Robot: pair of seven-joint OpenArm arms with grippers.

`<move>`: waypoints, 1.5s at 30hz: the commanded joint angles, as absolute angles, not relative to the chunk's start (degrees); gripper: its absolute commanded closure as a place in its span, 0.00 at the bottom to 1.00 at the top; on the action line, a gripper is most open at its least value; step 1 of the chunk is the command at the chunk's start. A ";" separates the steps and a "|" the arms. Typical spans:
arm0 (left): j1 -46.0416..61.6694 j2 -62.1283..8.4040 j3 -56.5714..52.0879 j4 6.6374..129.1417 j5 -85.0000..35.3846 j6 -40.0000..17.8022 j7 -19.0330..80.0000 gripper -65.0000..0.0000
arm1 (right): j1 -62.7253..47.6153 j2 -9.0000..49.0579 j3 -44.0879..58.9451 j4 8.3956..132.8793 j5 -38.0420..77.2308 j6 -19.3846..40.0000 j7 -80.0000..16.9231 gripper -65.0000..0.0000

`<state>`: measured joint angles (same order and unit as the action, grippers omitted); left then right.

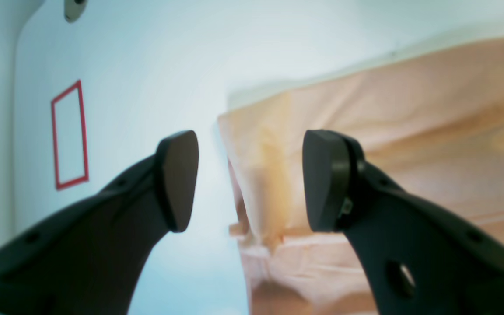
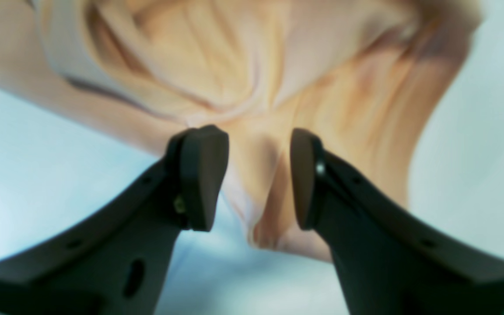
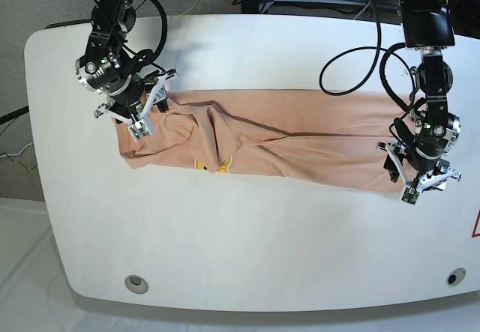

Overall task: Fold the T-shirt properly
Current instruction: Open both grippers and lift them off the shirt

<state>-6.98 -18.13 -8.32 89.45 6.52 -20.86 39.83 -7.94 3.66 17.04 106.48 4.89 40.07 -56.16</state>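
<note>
While both arms sit at opposite ends of the T-shirt (image 3: 285,148), nothing's gripped yet, so the step in hand looks like getting clean pinches before the next fold.

Nearest the base cam: bare white bench (image 3: 247,249), w/ a small round fitting (image 3: 136,281) near its front edge. Next back, the shirt lies as a long band across the bench, sides seemingly folded in already, a bit of yellow print (image 3: 202,166) peeking out at the lower edge.

Left claw (image 3: 421,183) is at the hem-end corner, fingers apart, empty; wrist view shows the corner of the cloth between and beyond the pads, not touching. Right claw (image 3: 141,106) is over the collar end, fingers partly apart w/ a bunched ridge of fabric between them, not clamped as far as I can tell.

To do it well, imo: lower both evenly, catch all layers at each corner, not just the top one. Keep the band taut between arms when lifting, else the inner folds slip. Collar end is wrinkly; risk of an uneven edge.

Farther back: cables (image 3: 352,55) behind the bench.
</note>
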 commanded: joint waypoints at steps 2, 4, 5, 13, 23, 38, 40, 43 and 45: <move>-7.08 -16.66 -11.91 92.44 6.64 -20.26 36.79 0.46 | -7.78 4.00 17.19 109.67 5.67 40.00 -55.16 0.61; -6.20 -16.13 -13.32 93.49 6.64 -20.35 36.09 0.46 | -7.78 4.00 17.19 110.37 5.67 40.00 -55.16 0.66; -5.76 -16.04 -13.85 93.93 6.64 -20.35 35.91 0.46 | -7.78 4.00 17.19 110.55 5.67 40.00 -55.16 0.70; -3.65 -14.11 -18.24 95.69 6.64 -20.35 34.51 0.46 | -7.69 4.00 17.10 110.81 5.67 40.00 -54.99 1.00; -3.12 -13.32 -20.26 95.60 6.55 -20.35 34.51 0.46 | -4.35 3.91 17.10 110.81 5.67 40.00 -54.73 1.00; -2.86 -11.82 -20.26 95.60 6.55 -20.35 34.51 0.46 | -3.30 1.71 17.01 110.55 5.67 40.00 -54.73 1.00; -2.86 -11.74 -20.26 95.52 6.55 -20.35 34.51 0.46 | -3.30 1.63 17.01 110.55 5.67 40.00 -54.73 1.00; -2.86 -11.03 -20.26 95.34 6.55 -20.35 34.51 0.46 | -3.38 1.63 17.01 110.46 5.49 40.00 -54.73 1.00; -2.86 -10.24 -20.26 95.34 6.64 -20.35 34.51 0.46 | -3.38 1.63 17.01 110.46 5.49 40.00 -54.73 1.00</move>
<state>-1.93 -10.48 -20.12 94.37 6.66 -20.62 35.94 -4.03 1.43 16.88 109.49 4.89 40.10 -55.77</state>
